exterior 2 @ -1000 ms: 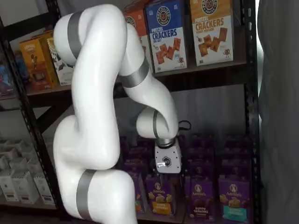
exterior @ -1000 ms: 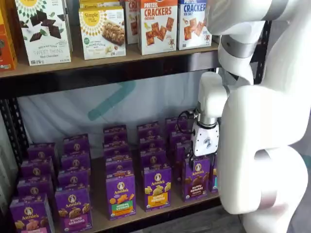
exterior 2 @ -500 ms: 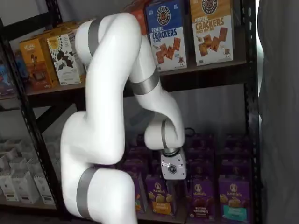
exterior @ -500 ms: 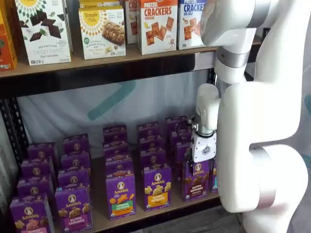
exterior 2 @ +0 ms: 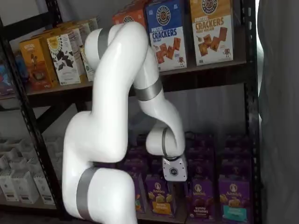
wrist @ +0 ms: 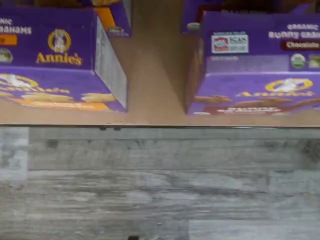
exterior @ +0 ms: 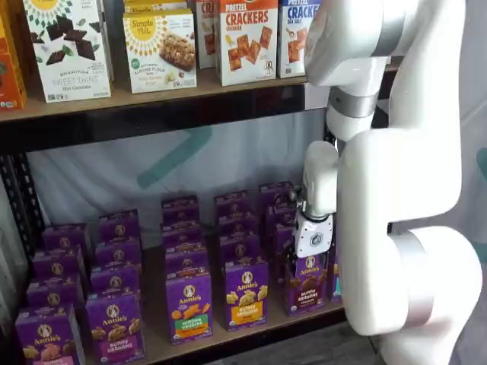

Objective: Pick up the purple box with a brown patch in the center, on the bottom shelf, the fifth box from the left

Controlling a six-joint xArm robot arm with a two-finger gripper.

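Purple cartons fill the bottom shelf (exterior: 156, 346), a tan board with a black front rail, in rows running front to back.

Left of the gripper, we list a front-row carton with tan cookies (exterior: 116, 328), then a carton with a green band (exterior: 189, 306), then a carton with yellow crackers (exterior: 246, 293), all upright and facing out.

The gripper (exterior: 311, 255): we see its white body in both shelf views, at the end of the white arm (exterior: 396, 228). Its black fingers are hard to make out against the dark cartons in either view; going by what we have, the jaws stand at their widest, and we see nothing between them.

The purple box (exterior: 306, 284): it stands just below the gripper, at the front edge of the shelf, partly covered by the white body in a shelf view. Its long axis is vertical; the printed face with the brown cookie picture points outward, toward the cameras, and the round logo sits near the top. In the other shelf view the purple box (exterior 2: 200, 199) stands just to the gripper's right and below it. The wrist view shows its top panel (wrist: 255, 55) with the shelf edge and grey plank floor (wrist: 160, 190) beyond.

Right of it, a carton with a teal band (exterior 2: 233, 197).
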